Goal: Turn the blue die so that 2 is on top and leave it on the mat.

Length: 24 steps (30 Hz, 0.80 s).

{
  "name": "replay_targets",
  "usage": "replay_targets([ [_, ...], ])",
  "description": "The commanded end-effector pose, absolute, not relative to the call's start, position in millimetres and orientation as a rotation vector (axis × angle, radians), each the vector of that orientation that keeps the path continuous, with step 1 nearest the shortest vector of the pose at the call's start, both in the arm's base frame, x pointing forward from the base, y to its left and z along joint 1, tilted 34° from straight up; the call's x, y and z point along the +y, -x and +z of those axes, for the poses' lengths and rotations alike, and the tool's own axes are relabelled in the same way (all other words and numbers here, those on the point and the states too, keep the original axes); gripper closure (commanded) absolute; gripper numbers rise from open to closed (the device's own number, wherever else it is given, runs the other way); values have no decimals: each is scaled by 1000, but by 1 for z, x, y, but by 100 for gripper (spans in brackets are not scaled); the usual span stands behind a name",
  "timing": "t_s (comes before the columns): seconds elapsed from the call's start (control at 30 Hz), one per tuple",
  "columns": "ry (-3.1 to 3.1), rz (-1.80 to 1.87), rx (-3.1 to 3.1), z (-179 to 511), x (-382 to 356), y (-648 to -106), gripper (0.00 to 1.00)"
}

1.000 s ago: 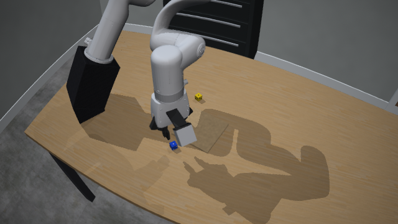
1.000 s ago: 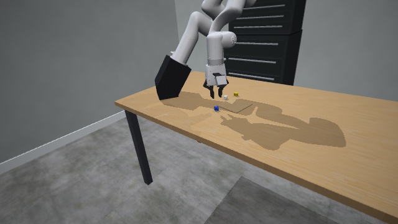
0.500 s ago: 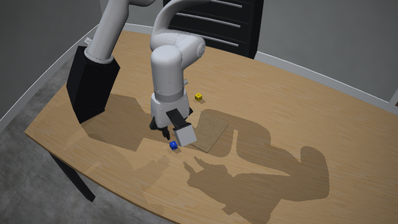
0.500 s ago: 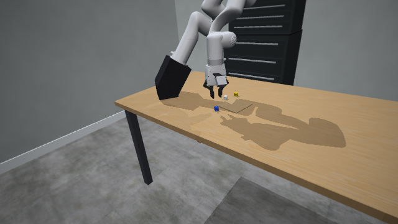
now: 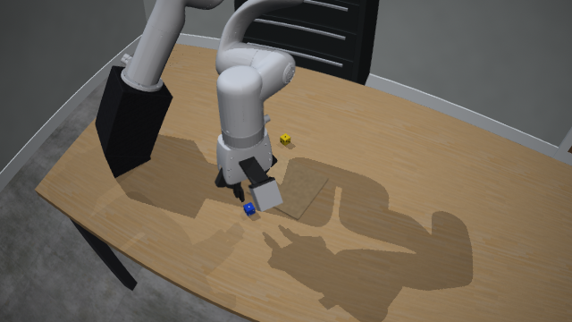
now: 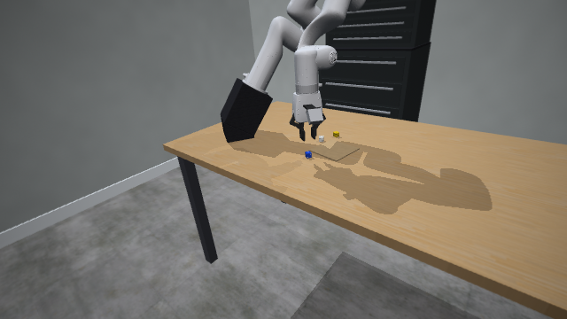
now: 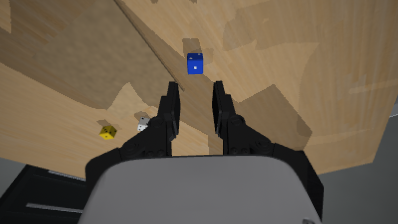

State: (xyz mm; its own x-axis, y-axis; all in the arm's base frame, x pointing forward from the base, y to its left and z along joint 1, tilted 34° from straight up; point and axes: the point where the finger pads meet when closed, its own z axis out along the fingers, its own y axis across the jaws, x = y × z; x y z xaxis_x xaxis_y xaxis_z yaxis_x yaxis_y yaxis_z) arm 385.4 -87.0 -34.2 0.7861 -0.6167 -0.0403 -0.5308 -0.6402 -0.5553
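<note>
Gripper [image 7: 195,107] hung above the blue die [image 7: 195,63], jaws part-closed with nothing between them. I saw the die off the mat [image 5: 304,185], toward the table's front edge.

Matt wood-grain table [image 5: 402,134], dull brown mat [image 5: 308,188], glossy blue die [image 5: 249,208].

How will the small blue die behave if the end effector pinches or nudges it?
The small blue cube die looks rigid, so it likely won't deform. Lying flat on the wooden table, it probably slides or tumbles face to face rather than rolls. Being tiny, it may slip.
</note>
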Motion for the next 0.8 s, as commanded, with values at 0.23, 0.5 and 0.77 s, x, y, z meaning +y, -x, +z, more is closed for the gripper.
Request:
replay_targets([
  [0.23,2419,-209,853,-41,-84,-389,64],
  [0.5,2419,-209,853,-50,-79,-393,64],
  [0.77,2419,-209,853,-59,-74,-396,64],
])
